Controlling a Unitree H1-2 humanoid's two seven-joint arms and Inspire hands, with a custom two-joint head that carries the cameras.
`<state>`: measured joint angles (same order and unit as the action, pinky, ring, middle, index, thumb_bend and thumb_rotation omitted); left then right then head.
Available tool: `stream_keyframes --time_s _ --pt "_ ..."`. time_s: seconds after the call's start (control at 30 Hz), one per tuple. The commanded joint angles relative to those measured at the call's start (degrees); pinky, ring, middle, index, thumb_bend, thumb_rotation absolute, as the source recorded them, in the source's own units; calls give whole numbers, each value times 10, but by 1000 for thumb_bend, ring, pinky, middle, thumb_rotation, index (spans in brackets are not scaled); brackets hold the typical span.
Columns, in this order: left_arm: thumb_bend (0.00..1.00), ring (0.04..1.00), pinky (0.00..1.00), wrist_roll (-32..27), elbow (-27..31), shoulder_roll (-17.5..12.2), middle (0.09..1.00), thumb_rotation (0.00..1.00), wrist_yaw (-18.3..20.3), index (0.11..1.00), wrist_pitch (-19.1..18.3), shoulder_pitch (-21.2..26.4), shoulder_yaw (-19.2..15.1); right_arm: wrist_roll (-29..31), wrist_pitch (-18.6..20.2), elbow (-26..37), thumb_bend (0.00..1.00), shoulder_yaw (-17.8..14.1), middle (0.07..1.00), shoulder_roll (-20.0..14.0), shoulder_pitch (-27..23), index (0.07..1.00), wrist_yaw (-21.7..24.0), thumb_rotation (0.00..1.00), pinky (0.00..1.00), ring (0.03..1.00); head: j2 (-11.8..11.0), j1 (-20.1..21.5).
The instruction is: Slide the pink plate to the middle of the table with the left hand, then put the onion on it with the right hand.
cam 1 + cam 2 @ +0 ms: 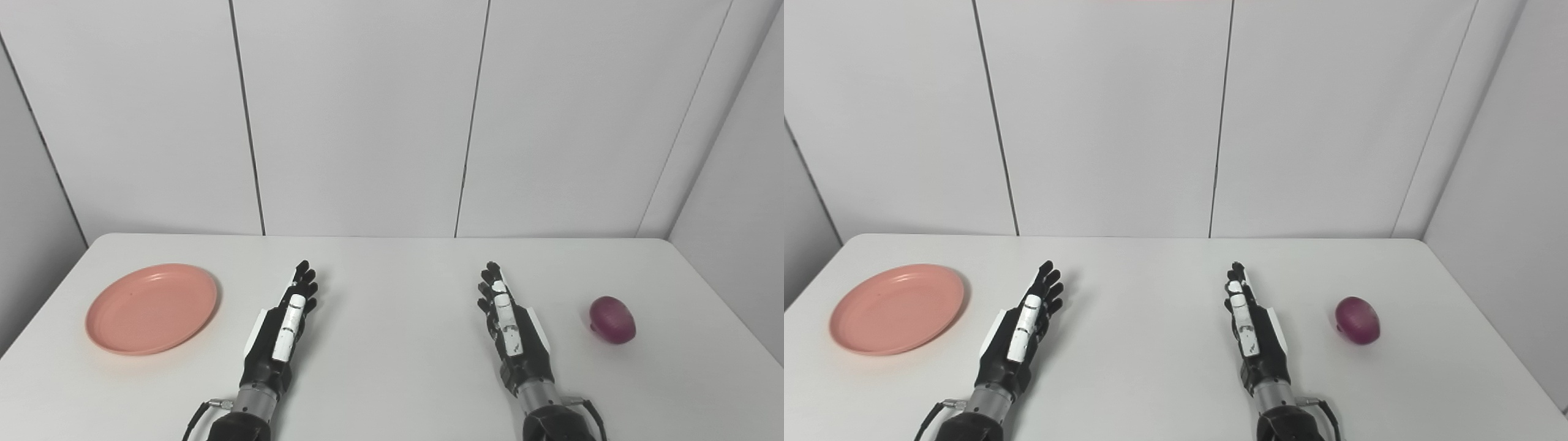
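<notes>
Nothing moved yet: plate [152, 309] sits at far left of tabletop [392, 373], onion [612, 319] far right, centre bare between them. Left hand [283, 326] is held on edge just beside plate, fingers [304, 283] straight, empty. Right hand [509, 324] likewise on edge, empty, near onion. Advice: hook plate's far-left rim, press lightly, drag rightward low and slow so it won't tip.
</notes>
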<state>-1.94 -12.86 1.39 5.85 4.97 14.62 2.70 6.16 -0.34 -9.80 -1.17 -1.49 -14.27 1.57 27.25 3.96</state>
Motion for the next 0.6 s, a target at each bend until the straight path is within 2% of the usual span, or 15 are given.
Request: stream_keyframes --time_s 0.0,0.57 --pt "599 987 977 5 14 7 993 1000 -6 995 27 10 3 -1 -3 11 568 -1 1000 -2 -23 1000 4 998 1000 1000 1 -1" --pt "592 989 981 16 5 8 997 1000 -17 995 35 10 3 -13 8 0 562 3 1000 -6 -26 1000 5 1000 1000 1000 1 -2"
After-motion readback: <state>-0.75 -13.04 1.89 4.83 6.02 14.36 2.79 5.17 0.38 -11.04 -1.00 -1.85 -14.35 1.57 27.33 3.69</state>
